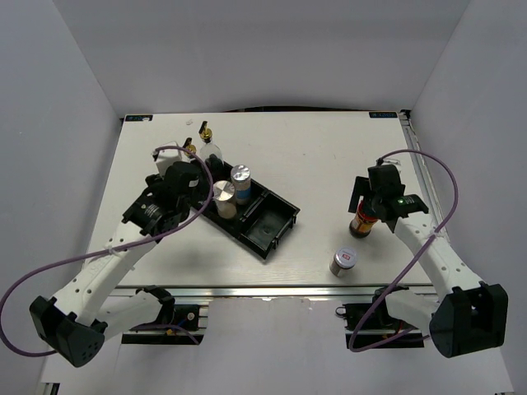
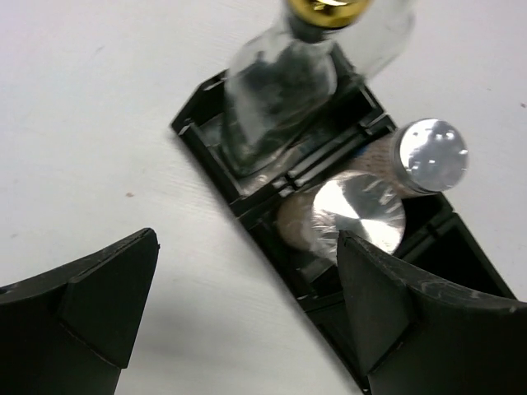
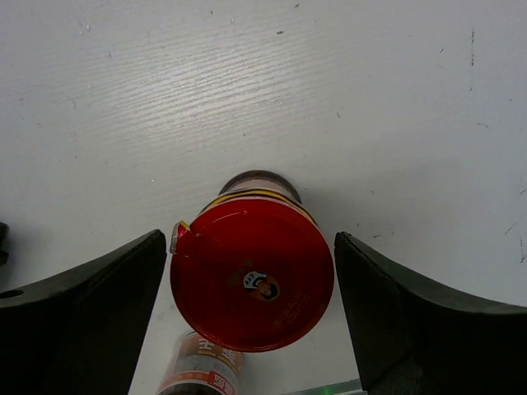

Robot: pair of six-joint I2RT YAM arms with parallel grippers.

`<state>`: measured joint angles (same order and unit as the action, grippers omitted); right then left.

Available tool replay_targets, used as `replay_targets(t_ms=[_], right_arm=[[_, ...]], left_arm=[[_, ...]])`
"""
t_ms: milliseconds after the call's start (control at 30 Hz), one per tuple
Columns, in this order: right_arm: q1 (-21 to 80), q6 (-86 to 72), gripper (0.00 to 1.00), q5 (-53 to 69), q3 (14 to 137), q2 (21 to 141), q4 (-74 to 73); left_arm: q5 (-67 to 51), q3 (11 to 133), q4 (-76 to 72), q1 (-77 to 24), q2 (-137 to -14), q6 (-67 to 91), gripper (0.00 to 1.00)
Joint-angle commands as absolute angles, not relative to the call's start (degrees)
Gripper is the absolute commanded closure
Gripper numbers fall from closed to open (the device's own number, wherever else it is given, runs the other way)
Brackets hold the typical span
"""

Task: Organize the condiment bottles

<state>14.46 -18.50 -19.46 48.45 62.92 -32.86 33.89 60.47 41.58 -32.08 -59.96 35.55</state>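
Note:
A dark red-lidded jar [image 3: 251,276] stands upright on the table [image 1: 329,164], right of centre [image 1: 362,224]. My right gripper [image 3: 251,309] is open around it, one finger on each side and a thin gap at each; it hangs over the jar in the top view [image 1: 372,206]. My left gripper [image 2: 247,304] is open and empty at the tray's left end [image 1: 196,177]. One glass bottle with a gold cap [image 2: 280,99] stands in the tray's end compartment. A second [image 1: 207,138] stands just behind it. Two silver-lidded shaker jars [image 2: 360,212] [image 2: 431,155] stand in the middle compartment.
The black three-compartment tray [image 1: 276,226] lies diagonally at the table's centre, its near-right compartment empty. A silver-lidded jar with a red label [image 1: 343,261] stands near the front edge, left of the right arm. White walls enclose the table.

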Motion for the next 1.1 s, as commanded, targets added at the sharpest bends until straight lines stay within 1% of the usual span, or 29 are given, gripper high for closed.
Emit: replay_targets(t_ms=[0, 33, 67, 133, 167, 267, 333, 367, 433, 500, 533, 600, 633, 700, 733, 833, 933, 1067], right_arm=[[14.0, -20.0, 0.14, -18.2, 47.5, 63.0, -31.2], [14.0, -20.1, 0.17, -18.0, 47.4, 63.0, -31.3], [14.0, -20.1, 0.28, -17.3, 47.5, 62.8, -31.6], [14.0, -20.1, 0.4, -16.4, 48.9, 62.4, -32.8], [14.0, -20.1, 0.57, -16.0, 49.5, 62.0, -33.9], [14.0, -18.9, 0.85, -14.0, 52.0, 58.9, -34.1], [14.1, -16.2, 0.93, -9.8, 54.7, 58.1, -33.7], [14.2, -15.0, 1.0, -7.7, 55.9, 57.9, -33.6], [15.1, -13.8, 1.0, -2.8, 59.4, 57.7, -32.9], [19.2, -12.2, 1.0, -0.5, 61.3, 57.2, -29.7], [22.8, -11.2, 1.0, 2.3, 63.3, 57.2, -28.7], [26.8, -10.4, 1.0, 3.1, 65.6, 58.3, -26.6], [30.1, -10.1, 1.0, 4.4, 67.7, 59.1, -25.8], [33.6, -9.8, 1.0, 5.7, 69.8, 62.2, -23.0], [37.1, -9.6, 1.0, 5.7, 70.6, 63.4, -22.2], [41.1, -8.6, 1.0, 4.1, 74.9, 69.4, -21.4], [42.7, -7.9, 1.0, 2.6, 77.3, 75.5, -19.8], [43.8, -7.5, 1.0, 0.5, 79.7, 80.0, -19.3]], left_arm=[[39.9, 59.2, 46.9, -32.1, -56.3, 39.0, 0.02], [40.3, 58.9, 47.1, -32.0, -55.4, 39.2, 0.02], [40.4, 58.7, 47.1, -32.0, -55.0, 39.4, 0.02], [40.1, 58.2, 46.8, -32.0, -54.5, 39.5, 0.02], [39.8, 58.0, 46.4, -32.0, -54.4, 39.6, 0.02], [38.2, 58.5, 45.1, -32.0, -53.7, 39.0, 0.02], [37.8, 57.8, 43.9, -32.0, -52.7, 38.7, 0.02], [37.7, 57.6, 43.5, -32.1, -51.5, 38.1, 0.02], [37.4, 57.2, 42.5, -32.0, -50.5, 37.8, 0.02], [36.4, 56.9, 42.1, -32.0, -49.3, 37.8, 0.02], [36.0, 56.6, 41.4, -32.0, -49.0, 37.4, 0.02], [35.2, 56.2, 40.9, -32.0, -48.7, 37.0, 0.02], [35.0, 55.8, 40.7, -32.0, -48.7, 36.9, 0.02], [35.1, 55.3, 40.7, -32.1, -48.9, 36.7, 0.02], [35.9, 55.2, 40.9, -32.0, -49.0, 36.7, 0.02], [36.6, 55.4, 41.8, -32.0, -49.2, 36.8, 0.02], [36.5, 55.1, 41.7, -32.0, -48.6, 36.7, 0.02], [35.9, 55.0, 41.6, -32.0, -48.2, 36.7, 0.02]])
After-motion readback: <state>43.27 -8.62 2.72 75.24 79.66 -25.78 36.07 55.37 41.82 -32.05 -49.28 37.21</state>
